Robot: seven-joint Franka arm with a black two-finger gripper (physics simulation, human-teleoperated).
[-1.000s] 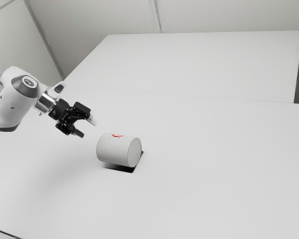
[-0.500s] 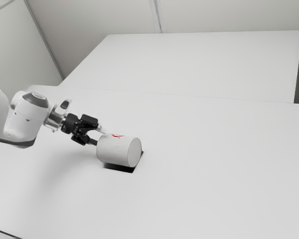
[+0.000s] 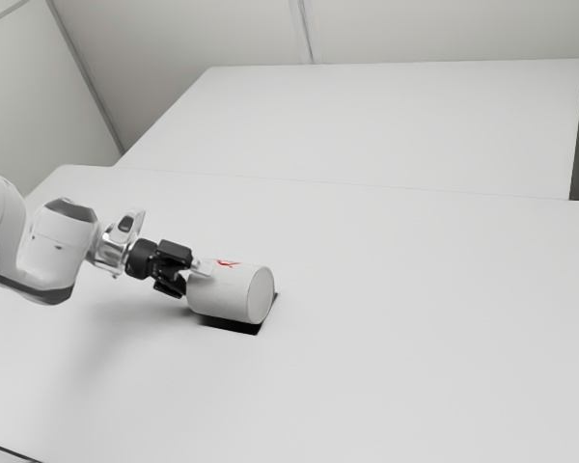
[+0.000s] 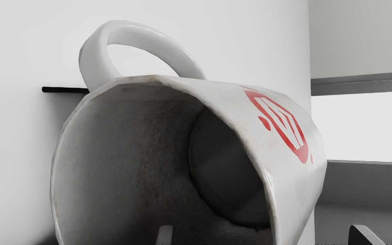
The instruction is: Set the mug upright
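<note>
Exterior view: the mug (image 3: 234, 292) lies on its side on the table (image 3: 415, 338), well in from the corner toward that view's upper left, long axis running away from the gripper (image 3: 194, 279) – mouth facing it, base beyond. The gripper is wide open around one wall, inner finger (image 4: 165, 235) within the mouth, outer finger (image 4: 366, 235) outside, gripping nothing – closing there, then tipping the base down, looks right
</note>
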